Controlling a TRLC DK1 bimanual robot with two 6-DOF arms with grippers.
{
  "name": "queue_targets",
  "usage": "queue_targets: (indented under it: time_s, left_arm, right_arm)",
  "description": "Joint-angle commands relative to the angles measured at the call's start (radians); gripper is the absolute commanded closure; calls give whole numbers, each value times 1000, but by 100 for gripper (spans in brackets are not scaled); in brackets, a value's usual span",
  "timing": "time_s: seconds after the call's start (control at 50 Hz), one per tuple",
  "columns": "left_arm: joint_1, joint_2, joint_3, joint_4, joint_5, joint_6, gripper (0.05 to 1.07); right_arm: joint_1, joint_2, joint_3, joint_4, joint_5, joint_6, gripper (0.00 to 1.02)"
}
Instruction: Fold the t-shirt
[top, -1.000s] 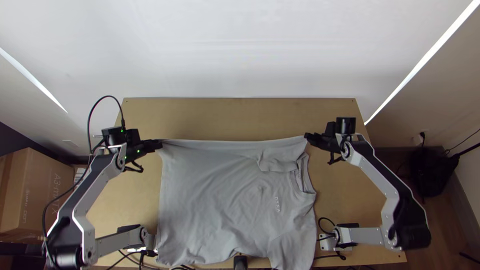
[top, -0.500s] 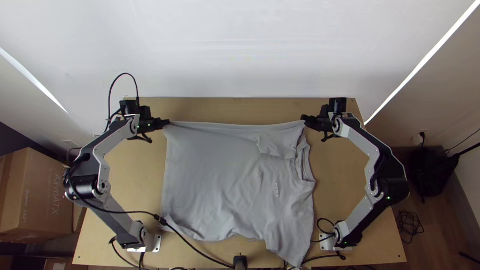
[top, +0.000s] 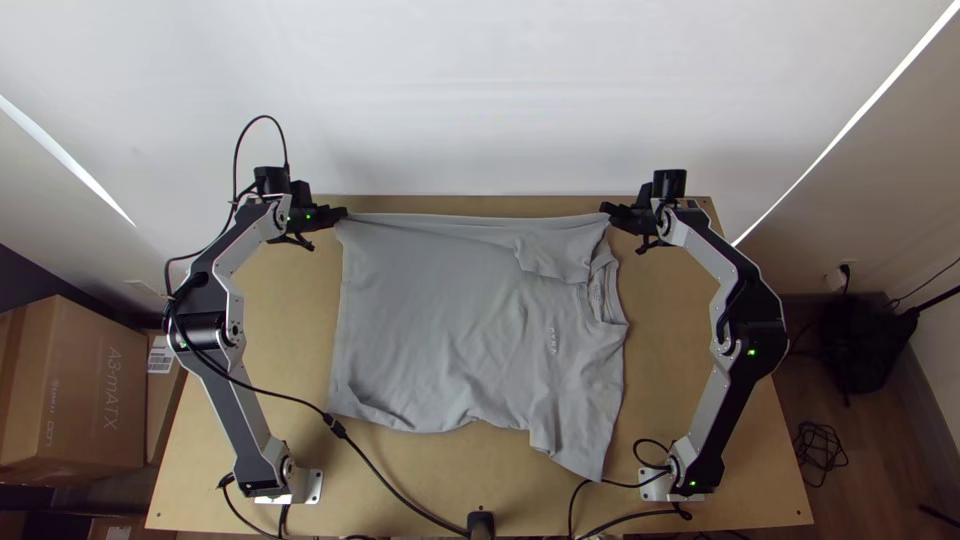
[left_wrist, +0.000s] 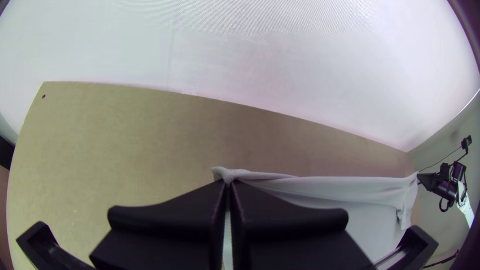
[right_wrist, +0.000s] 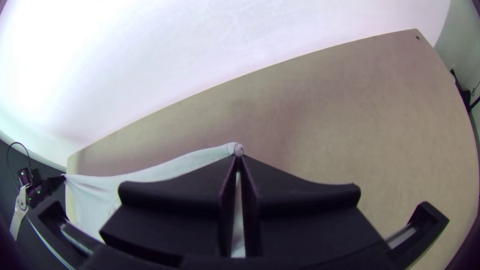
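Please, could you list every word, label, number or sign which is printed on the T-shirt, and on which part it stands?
No text on the T-shirt can be quoted with certainty.
Small light lettering, on the chest: too small to read surely.
Faint marks, inside the collar: too small and blurred to read.
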Motion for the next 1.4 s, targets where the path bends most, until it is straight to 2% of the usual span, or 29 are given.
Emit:
queue_targets:
  time_s: [0.0,0.34,0.62,0.96,1.38]
  left_arm:
    - [15,20,67,-21,-31,-26,105]
    - [13,30,118,-66,-31,-33,105]
    - [13,-18,133,-175,-29,-31,105]
    - [7,-184,-74,-156,-5,-36,105]
    - [-18,-385,-455,11,3,-59,105]
  right_arm:
    - [-34,29,50,-4,42,-1,100]
    - [-32,61,111,-12,56,7,100]
    - [-26,15,134,-113,54,11,100]
    - [-5,-136,-10,-156,54,-6,100]
    - [20,-303,-278,-141,56,-9,100]
